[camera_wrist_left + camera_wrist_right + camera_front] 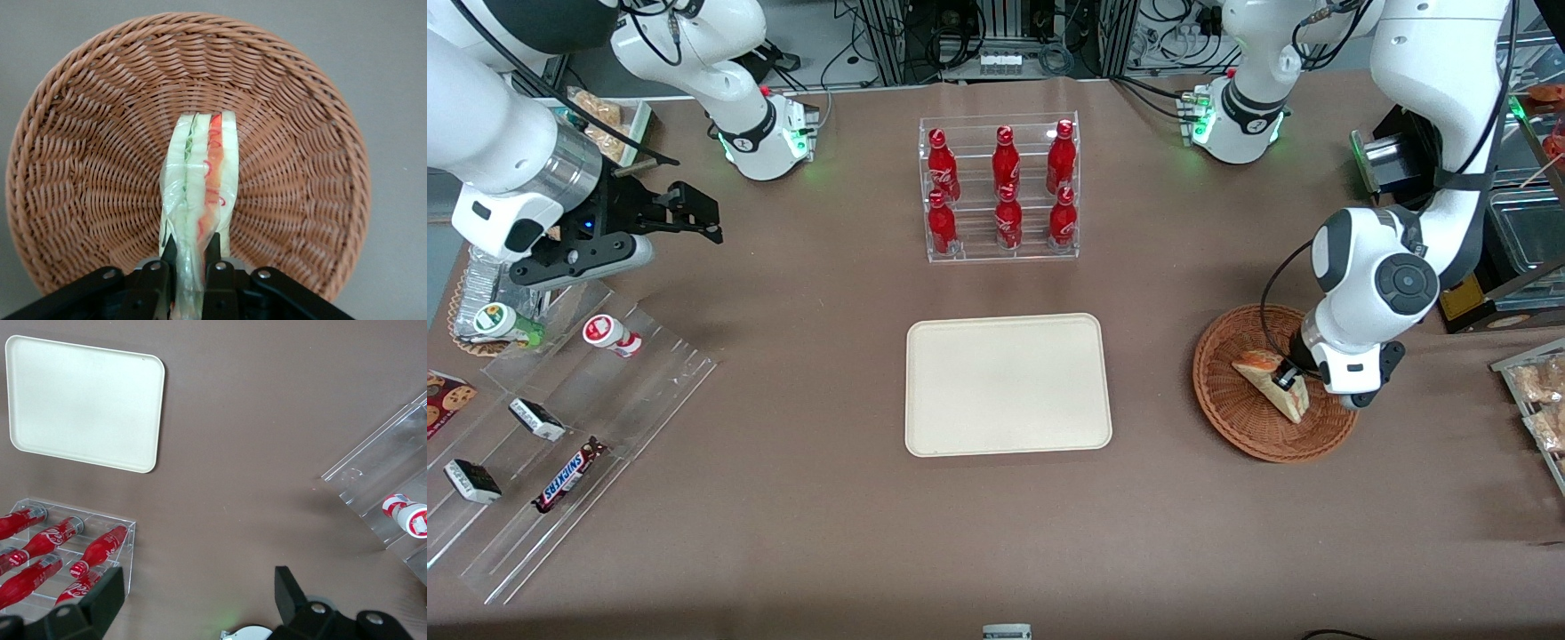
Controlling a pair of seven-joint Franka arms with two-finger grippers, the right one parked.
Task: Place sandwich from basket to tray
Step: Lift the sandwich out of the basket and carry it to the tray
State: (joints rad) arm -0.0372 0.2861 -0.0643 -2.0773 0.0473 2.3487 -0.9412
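The jaws are clamped on one end of the sandwich [200,187], the gripper [190,263] raised above the basket at the right of the front view. The tray [1008,384], cream and bare, lies at the centre of that view. The basket [1232,404] sits well apart from it toward the working arm's end. The sandwich [1270,380] is held above the basket, its filling edge facing the wrist camera.
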